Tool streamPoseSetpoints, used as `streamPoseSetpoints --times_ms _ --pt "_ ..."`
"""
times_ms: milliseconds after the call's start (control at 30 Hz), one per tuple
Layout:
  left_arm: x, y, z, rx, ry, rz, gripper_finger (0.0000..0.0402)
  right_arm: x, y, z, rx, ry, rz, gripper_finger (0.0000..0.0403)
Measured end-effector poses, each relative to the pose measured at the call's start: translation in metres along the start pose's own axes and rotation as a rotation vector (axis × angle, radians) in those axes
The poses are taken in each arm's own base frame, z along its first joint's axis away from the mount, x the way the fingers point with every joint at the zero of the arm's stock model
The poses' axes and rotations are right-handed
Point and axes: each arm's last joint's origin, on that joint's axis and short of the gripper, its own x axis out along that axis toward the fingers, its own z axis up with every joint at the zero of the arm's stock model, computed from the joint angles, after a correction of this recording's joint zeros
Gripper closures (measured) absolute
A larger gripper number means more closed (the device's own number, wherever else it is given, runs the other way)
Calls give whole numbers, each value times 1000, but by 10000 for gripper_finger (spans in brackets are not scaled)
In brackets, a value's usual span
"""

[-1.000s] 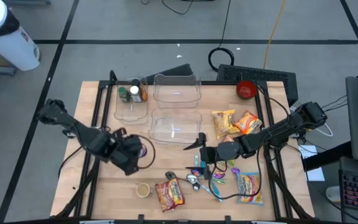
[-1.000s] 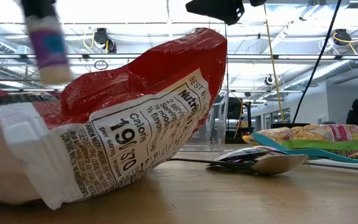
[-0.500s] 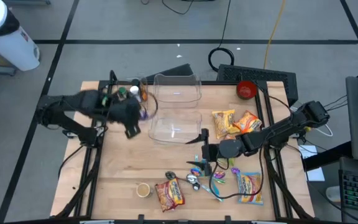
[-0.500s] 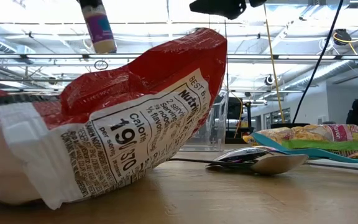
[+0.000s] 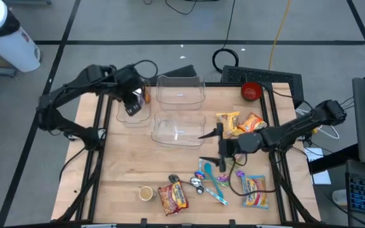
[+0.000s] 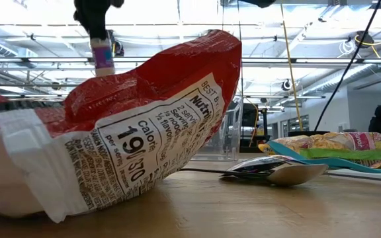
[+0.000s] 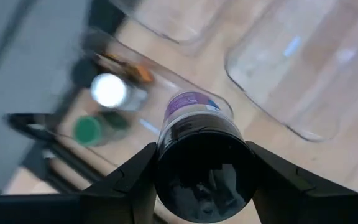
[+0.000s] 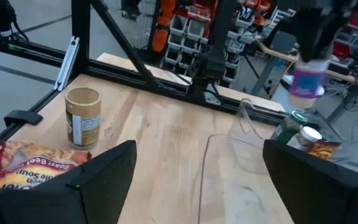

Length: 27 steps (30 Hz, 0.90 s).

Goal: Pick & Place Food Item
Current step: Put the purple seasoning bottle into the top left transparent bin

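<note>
Overhead, a purple-labelled bottle (image 6: 102,54) is held upright in the left tool (image 5: 132,101), poised above the clear bin (image 5: 134,107) at upper left of the desk (image 5: 125,171), where three jars (image 7: 101,109) already stand. If released off-centre, the bottle could be tipped by those jars or the bin's rim. The right tool (image 5: 219,147) is kept wide and empty at centre.

you see two matte black jointed arms with thin dark cables trailing, each ending in black fingers.
</note>
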Motion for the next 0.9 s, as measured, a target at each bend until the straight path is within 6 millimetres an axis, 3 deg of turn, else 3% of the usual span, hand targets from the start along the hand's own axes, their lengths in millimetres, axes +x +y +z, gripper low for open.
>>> streamPoseSetpoints --times_ms 133,433,700,900 --pt "25 16 1 -21 41 -50 195 -12 -8 -8 22 -48 -31 57" --pt "90 60 -20 -134 183 -61 195 -30 -18 -24 62 -114 -70 57" --pt "126 89 -48 -244 224 -67 195 -34 -20 -35 63 -93 -123 57" --pt "150 100 -60 -283 200 -46 191 -34 -20 -34 63 -100 -122 57"
